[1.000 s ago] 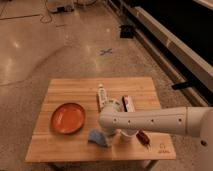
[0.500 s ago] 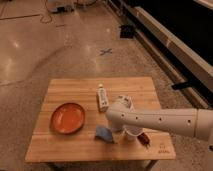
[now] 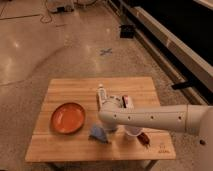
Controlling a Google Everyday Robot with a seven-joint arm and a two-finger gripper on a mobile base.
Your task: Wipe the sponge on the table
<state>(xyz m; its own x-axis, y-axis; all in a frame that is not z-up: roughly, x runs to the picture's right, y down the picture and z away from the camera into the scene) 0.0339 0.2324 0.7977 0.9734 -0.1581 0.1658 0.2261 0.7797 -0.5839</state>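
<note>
sponge [image 3: 98, 133] on the table [image 3: 60, 147], front-middle of the top, just right of the orange plate [image 3: 68, 117], apart from it. Looks crumpled, one corner pointing up.
gripper [image 3: 106, 127] right at the sponge's upper right edge, under the white arm [image 3: 155, 117] that reaches in from the right. Grip state: partly closed, most likely on the sponge.
white cup [image 3: 131, 132] just right of the gripper, under the arm. Small reddish-brown item [image 3: 144, 139] beside the cup. White tube [image 3: 101, 93] and a red-white packet [image 3: 128, 101] behind the arm. Dark logo [image 3: 162, 148] at front right corner.
</note>
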